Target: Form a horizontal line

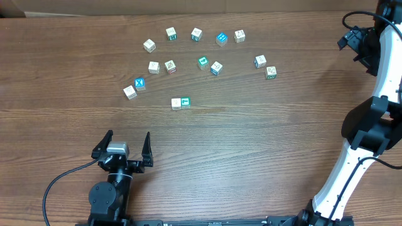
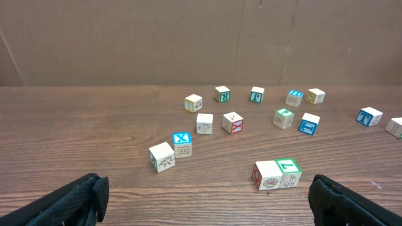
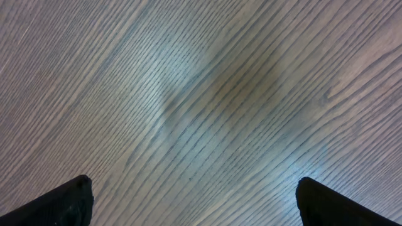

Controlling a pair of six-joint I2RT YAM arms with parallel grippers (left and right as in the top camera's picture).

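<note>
Horizontal line (image 1: 181,103) barely begun: pale cube (image 1: 176,104) and green-faced cube (image 1: 185,102), touching side to side, just off table (image 1: 264,157) centre toward 10 o'clock. By judgement, well short of full length.

Other cubes scattered in an arc beyond, from 10 to 1 o'clock. Nearest of them the blue X cube (image 1: 139,83) and its pale neighbour (image 1: 130,91), touching each other, at 10 o'clock of the line.

Left gripper (image 1: 128,139) at 7 o'clock, spread wide, nothing held, facing the line. Right gripper (image 3: 201,198) far out at 2 o'clock, likewise spread wide and empty, only bare wood beneath.

Hazards, as judged from this layout:
- Wide-spread fingers lowered over the X cube likely to catch the touching neighbour too — two cubes dragged or one tipped.
- A cube set down hard against either end likely to shove the light, unanchored pair askew or apart.
- A cube released slightly off the row's axis likely to leave a stagger instead of a straight edge.
- A low reach from 7 o'clock toward the far arc likely to sweep straight through the line.
</note>
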